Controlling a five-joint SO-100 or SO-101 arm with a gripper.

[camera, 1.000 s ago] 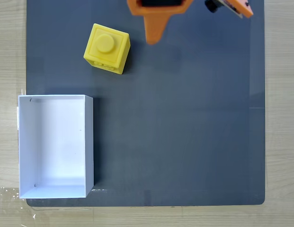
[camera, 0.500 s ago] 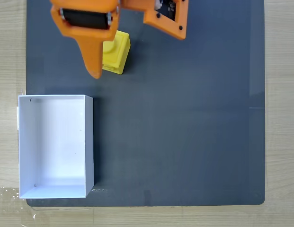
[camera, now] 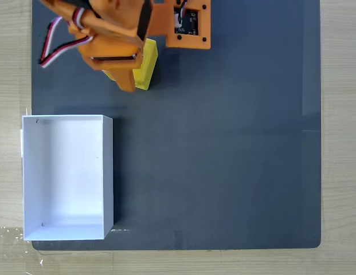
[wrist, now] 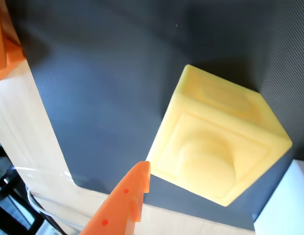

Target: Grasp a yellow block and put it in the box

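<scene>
We are seeing the hand (camera: 127, 80) moving down over the yellow block (camera: 145, 64); its fingers seem spread wide beside it, gripping nothing yet.

Dark grey mat (camera: 223, 172), rounded lower corners, laid on a pale wood-grain tabletop (camera: 341, 143) showing along the left, right and bottom edges; clear tape (camera: 11, 238) at the mat's lower-left corner; even, bright lighting.

I am seeing no readable text, label, brand or number anywhere, not on my arm's circuit board (camera: 188, 23) and not on anything else.
</scene>
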